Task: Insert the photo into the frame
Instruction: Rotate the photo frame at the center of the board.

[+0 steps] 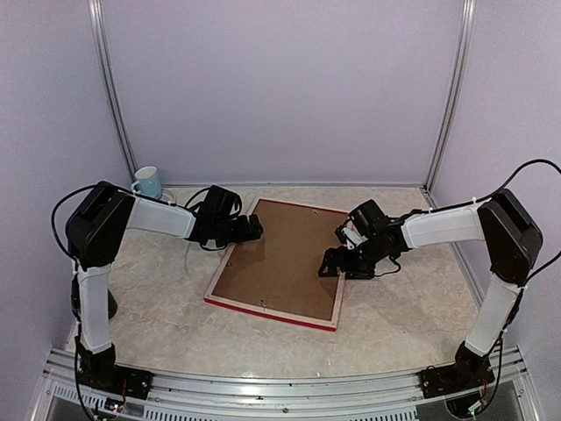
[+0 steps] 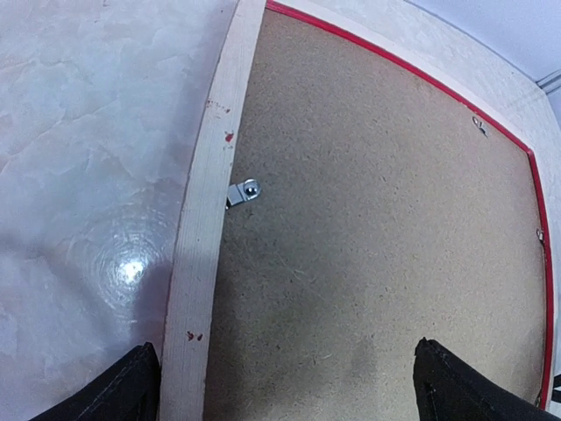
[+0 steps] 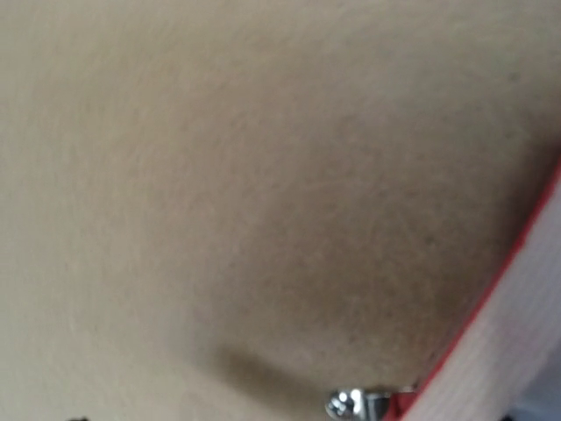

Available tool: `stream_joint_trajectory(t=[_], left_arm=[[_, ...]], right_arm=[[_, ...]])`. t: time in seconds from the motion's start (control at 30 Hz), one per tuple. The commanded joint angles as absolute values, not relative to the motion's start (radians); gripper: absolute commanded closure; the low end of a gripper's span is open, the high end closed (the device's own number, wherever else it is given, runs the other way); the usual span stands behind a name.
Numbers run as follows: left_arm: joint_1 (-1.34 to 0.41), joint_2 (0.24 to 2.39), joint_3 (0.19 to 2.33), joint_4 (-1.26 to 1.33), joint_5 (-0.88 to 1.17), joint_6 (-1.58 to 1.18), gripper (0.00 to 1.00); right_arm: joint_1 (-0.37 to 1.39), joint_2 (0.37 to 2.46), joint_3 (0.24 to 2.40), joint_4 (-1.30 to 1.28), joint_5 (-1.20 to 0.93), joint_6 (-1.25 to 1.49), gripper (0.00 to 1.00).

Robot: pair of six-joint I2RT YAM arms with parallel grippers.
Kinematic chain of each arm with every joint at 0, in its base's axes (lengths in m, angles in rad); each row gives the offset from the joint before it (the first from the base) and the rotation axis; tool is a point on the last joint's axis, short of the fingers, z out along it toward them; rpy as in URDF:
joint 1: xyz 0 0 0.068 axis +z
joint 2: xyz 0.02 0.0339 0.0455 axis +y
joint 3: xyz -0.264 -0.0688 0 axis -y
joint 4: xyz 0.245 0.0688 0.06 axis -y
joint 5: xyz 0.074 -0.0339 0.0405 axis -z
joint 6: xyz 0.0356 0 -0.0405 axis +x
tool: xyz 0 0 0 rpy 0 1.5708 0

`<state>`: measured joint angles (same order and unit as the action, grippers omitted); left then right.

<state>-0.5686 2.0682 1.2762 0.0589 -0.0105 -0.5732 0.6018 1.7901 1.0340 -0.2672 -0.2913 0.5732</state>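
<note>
The frame (image 1: 273,312) lies face down on the table, its pale wood back up and red edges showing. A brown backing board (image 1: 280,250) fills it, so the photo is hidden. My left gripper (image 1: 256,230) hovers open over the frame's left bar (image 2: 206,219), one fingertip (image 2: 131,386) outside the bar and the other over the board (image 2: 377,219). A small metal clip (image 2: 244,191) lies ahead of it. My right gripper (image 1: 336,260) hangs low over the board (image 3: 263,175) near the right bar (image 3: 517,316), close to another clip (image 3: 355,403). Its fingers fall outside its wrist view, with nothing between them.
A light blue mug (image 1: 147,182) stands at the back left corner by the wall. Walls close the table in on three sides. A black cable (image 1: 390,263) trails beside the right wrist. More clips (image 2: 479,124) sit along the frame's far bar.
</note>
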Motion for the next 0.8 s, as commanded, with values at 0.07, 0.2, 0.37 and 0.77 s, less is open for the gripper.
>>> stream_joint_trajectory(t=[0.07,0.2,0.37,0.77], left_arm=[[-0.581,2.136,1.377,0.114,0.108,-0.541,0.01],[-0.58,2.166,1.423,0.123,0.147,-0.534,0.01],[-0.581,2.209,1.471,0.135,0.191,-0.54,0.01],[-0.537,2.148,1.455,0.108,0.044,-0.535,0.01]], right_arm=[[0.662,1.745,1.013,-0.29,-0.363,0.577,0.05],[0.685,1.73,1.009,-0.299,-0.375,0.575,0.06],[0.707,1.702,1.006,-0.325,-0.385,0.568,0.06],[0.666,1.578,1.027,-0.499,-0.274,0.462,0.05]])
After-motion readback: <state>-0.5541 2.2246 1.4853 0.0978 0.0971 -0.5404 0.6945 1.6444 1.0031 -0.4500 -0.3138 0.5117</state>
